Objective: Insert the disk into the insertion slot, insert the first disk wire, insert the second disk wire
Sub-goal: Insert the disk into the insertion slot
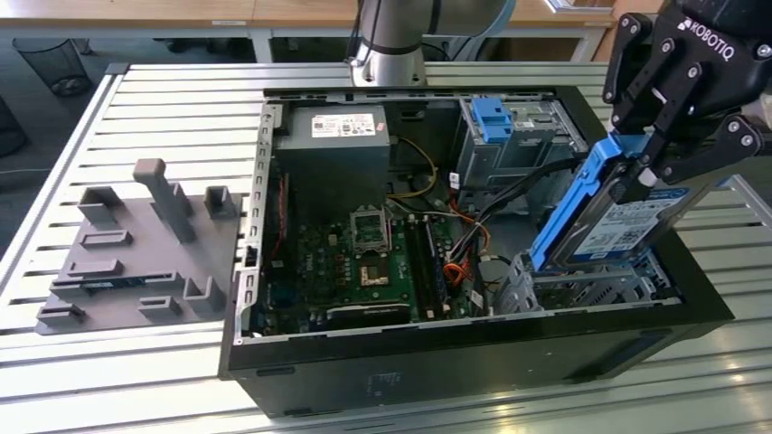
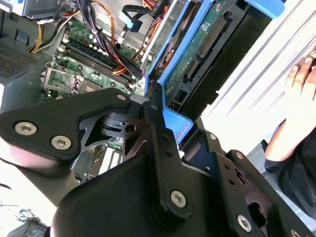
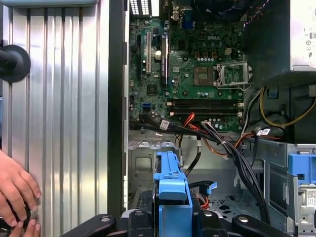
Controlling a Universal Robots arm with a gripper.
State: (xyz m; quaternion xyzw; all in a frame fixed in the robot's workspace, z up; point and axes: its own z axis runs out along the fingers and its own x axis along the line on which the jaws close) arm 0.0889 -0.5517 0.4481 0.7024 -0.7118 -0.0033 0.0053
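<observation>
Above the insertion slot (image 1: pixel 594 287), jaws clamp one disk (image 1: pixel 613 224), steeply tilted.

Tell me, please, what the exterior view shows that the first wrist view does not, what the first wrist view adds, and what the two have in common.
Exterior view: the grey fixture plate with upright posts, at that view's left, the disk's white label, and the insertion slot under the tilted disk.
First wrist view: a person's hand over the slatted table, beside the computer case.
Both: the gripper shut on the disk's blue carrier, the motherboard and the blue tab on the taller grey cage.
</observation>
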